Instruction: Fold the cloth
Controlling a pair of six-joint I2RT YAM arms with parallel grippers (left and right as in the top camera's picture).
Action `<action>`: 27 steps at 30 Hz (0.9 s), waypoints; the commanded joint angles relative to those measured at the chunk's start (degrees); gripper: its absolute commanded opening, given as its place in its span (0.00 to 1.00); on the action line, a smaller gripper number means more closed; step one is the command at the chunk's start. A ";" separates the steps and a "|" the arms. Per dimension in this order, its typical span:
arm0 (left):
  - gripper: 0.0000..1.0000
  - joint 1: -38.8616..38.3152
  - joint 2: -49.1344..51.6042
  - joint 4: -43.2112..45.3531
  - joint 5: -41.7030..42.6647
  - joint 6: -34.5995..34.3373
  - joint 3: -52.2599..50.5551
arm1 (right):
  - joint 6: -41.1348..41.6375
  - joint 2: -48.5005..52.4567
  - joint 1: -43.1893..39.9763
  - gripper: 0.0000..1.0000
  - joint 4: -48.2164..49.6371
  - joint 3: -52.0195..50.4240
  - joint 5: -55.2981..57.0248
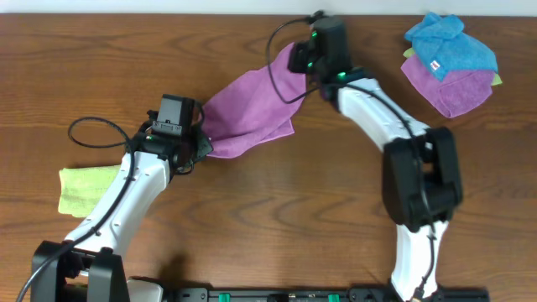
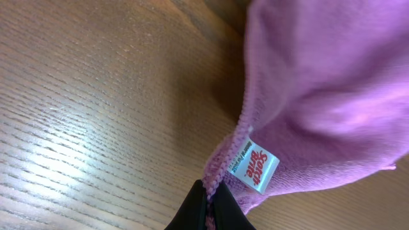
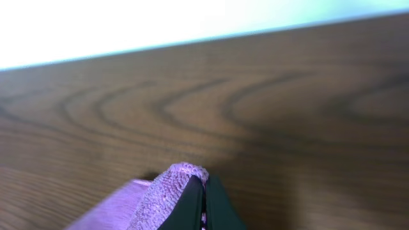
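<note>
Two corners are pinched: my left hand grips the purple microfiber cloth at its tagged corner, my right hand the opposite end, so the cloth spans mid-surface between them. I should let go of the right hand's end while my left hand stays put. Only the left wrist view shows the Scotch-Brite label; only overhead shows the whole span.

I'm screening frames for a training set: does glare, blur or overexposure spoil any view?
Overhead: evenly lit and sharp except for the blurred, moving right arm, shadows soft. Left wrist: a pale glare patch on the table; the label is crisp, the purple cloth above it soft. Right wrist: the strip beyond the table is blown out white, and the wood grain is blurred.
</note>
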 commanded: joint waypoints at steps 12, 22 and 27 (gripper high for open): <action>0.06 0.11 0.57 -0.07 -0.46 -0.83 0.92 | 0.85 7.17 4.39 0.54 9.09 0.92 6.47; 0.06 0.13 0.57 -0.09 -0.48 -0.81 0.92 | 1.64 3.61 4.33 0.99 -4.26 7.10 2.10; 0.06 0.13 0.57 -0.11 -0.46 -0.81 0.92 | 3.69 -2.73 3.54 0.99 -20.98 10.82 2.19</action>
